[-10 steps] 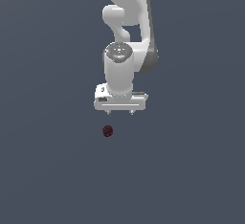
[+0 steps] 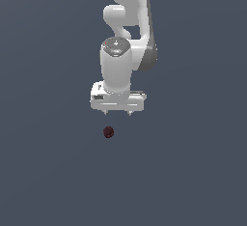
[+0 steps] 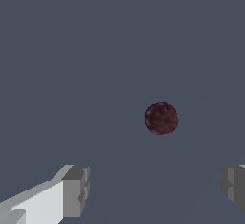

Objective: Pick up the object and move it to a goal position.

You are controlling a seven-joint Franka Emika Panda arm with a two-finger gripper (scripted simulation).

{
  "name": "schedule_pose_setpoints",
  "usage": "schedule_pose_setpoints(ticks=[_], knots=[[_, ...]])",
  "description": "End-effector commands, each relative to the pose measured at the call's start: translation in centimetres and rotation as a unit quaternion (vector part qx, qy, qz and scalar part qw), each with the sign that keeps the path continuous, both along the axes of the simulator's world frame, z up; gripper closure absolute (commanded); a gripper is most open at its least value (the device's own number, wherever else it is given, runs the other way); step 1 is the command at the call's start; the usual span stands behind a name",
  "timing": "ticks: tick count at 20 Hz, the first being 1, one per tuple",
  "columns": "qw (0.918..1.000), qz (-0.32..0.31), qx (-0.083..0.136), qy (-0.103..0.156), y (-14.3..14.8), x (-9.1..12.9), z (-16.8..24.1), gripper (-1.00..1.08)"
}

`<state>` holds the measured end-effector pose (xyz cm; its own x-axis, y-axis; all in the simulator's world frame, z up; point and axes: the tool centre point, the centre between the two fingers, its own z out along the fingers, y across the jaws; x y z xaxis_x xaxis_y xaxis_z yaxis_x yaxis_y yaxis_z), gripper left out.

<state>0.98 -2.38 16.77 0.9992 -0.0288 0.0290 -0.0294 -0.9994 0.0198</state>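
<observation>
1. Handling is looking easy on weight: you are dealing with a tiny dark red ball [image 2: 108,132], bumpy and speckled with black, so judge it light. Whether it is stiff or soft, the pictures are not telling you.
2. Rolling is the likely trouble. Being roughly round, it is probably going to slip away if one finger touches it before the other, though the bumpy skin should be giving the pads some bite.
3. Taking hold is best done across its widest part, with the two fingers closing evenly from opposite sides and low enough that it is not squirting upward.
4. Your pincer [image 2: 117,113] is standing wide open and holding nothing; in the wrist view one finger [image 3: 75,190] and its partner are sitting far apart with bare floor between them.
5. The ball is lying on the plain grey floor [image 2: 193,172], away from any visible edge, clear of the pincer. In the exterior view it is sitting below the fingertips and slightly toward the exterior view's left; in the wrist view the ball [image 3: 161,118] is lying ahead of the gap, not yet between the fingers.
</observation>
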Motion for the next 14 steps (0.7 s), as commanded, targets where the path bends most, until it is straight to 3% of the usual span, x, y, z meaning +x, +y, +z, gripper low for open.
schedule_pose_setpoints(ticks=[1,14], knots=[[1.0000,-0.005,-0.002,-0.005,-0.3,0.2,0.5,-0.92],[0.9995,0.030,-0.001,0.002,-1.6,0.8,-2.1,-0.92]])
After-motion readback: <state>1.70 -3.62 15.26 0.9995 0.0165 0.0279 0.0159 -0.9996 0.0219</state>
